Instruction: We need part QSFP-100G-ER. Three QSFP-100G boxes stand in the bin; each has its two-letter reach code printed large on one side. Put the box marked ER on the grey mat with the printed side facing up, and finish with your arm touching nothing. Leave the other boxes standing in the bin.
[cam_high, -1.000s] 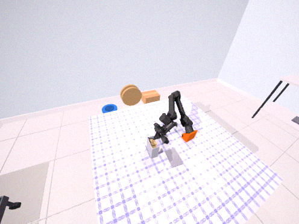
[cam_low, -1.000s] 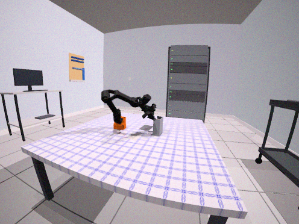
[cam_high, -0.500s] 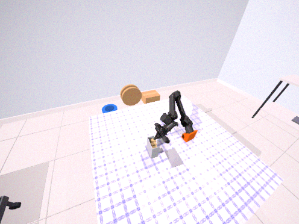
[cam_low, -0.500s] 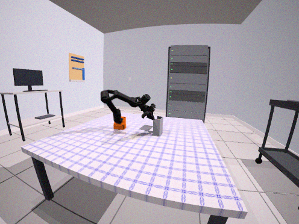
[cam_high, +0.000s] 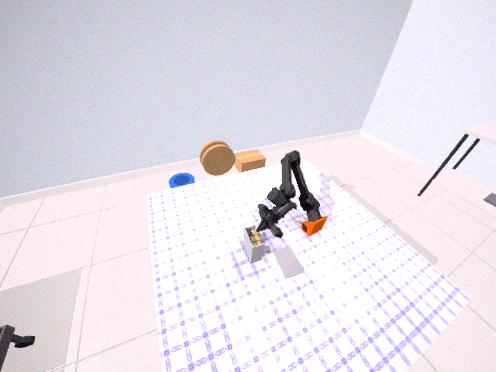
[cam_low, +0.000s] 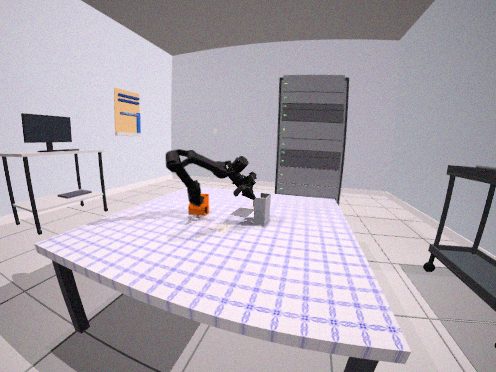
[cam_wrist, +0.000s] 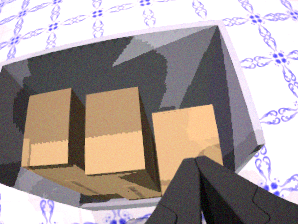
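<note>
Cardboard boxes, three of them, stand in the bin (cam_high: 256, 253) (cam_low: 262, 210) (cam_wrist: 242, 95), no code readable, so which is ER can't be told! The gripper (cam_high: 258, 229) (cam_low: 254, 198) (cam_wrist: 194, 167) is closed, empty, over the right-hand box (cam_wrist: 185, 137); finding the print likely comes first, then opening to grasp.
</note>
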